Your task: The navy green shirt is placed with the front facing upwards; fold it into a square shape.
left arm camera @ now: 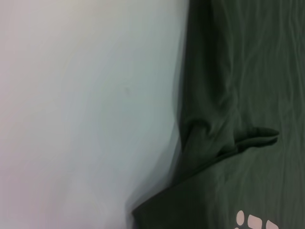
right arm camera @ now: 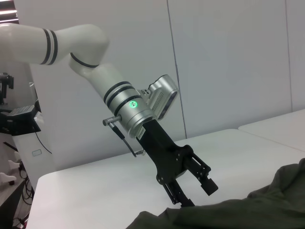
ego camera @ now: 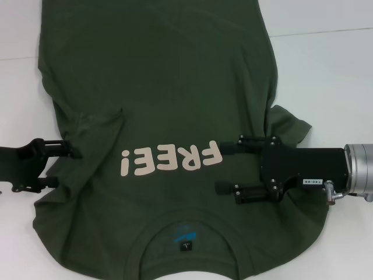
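Note:
The dark olive-green shirt lies front up on the white table, with its collar nearest me and the cream "FREE!" lettering upside down to me. Its neck label shows inside the collar. My left gripper is open at the shirt's left edge, by a folded-in sleeve; it also shows in the right wrist view. My right gripper is open and raised well over the chest, just right of the lettering. The left wrist view shows the shirt's edge.
The shirt's right sleeve sticks out beside my right arm. A seam between table tops runs across the far right. Bare white table lies left of the shirt. A white wall stands behind the table.

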Motion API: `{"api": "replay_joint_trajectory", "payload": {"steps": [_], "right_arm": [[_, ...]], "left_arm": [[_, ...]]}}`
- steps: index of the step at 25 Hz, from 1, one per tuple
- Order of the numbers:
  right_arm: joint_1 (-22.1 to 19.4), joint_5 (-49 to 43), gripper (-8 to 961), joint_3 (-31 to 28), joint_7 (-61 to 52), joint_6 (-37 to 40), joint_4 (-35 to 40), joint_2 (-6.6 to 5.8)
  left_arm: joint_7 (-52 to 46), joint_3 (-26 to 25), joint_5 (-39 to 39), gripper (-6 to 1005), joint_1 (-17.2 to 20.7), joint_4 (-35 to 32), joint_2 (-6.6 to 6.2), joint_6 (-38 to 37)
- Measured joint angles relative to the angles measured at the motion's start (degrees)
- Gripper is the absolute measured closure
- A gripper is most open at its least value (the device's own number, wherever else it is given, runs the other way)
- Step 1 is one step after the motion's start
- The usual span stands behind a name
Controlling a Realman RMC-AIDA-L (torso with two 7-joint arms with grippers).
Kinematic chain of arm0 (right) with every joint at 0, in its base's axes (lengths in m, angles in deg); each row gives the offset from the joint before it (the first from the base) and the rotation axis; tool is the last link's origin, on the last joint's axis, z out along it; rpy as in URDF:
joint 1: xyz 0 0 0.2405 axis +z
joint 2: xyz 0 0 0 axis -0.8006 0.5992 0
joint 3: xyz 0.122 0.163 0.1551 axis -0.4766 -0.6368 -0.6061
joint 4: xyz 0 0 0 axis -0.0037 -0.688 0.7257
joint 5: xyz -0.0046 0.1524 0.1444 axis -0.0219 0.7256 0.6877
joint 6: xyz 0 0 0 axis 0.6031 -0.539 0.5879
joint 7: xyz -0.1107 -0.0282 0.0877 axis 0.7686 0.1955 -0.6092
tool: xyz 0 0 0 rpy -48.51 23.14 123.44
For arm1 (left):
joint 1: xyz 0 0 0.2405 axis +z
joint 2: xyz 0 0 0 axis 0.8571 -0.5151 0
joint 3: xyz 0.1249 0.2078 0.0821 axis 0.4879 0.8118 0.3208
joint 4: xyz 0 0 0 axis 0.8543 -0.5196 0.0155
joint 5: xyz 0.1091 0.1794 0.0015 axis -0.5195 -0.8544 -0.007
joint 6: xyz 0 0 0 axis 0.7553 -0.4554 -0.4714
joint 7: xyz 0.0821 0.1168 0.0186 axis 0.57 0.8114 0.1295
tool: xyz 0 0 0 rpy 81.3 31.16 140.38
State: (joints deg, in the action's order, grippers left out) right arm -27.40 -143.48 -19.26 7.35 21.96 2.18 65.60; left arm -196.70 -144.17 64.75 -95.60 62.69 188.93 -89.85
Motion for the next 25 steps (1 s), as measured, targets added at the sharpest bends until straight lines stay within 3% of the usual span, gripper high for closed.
{"api": "replay_joint_trajectory", "payload": {"steps": [16,25], "right_arm": [[0.1,0.0,96,0.0,0.0,-0.5,0.0,0.0],[0.5,0.0,97,0.0,0.0,-1.3,0.0,0.0]], "left_arm": [[0.9,0.0,2.1,170,-1.1,1.7,0.65,0.3],[2.4,0.1,5.6,183,-1.4,1.9,1.43,-4.1]]}}
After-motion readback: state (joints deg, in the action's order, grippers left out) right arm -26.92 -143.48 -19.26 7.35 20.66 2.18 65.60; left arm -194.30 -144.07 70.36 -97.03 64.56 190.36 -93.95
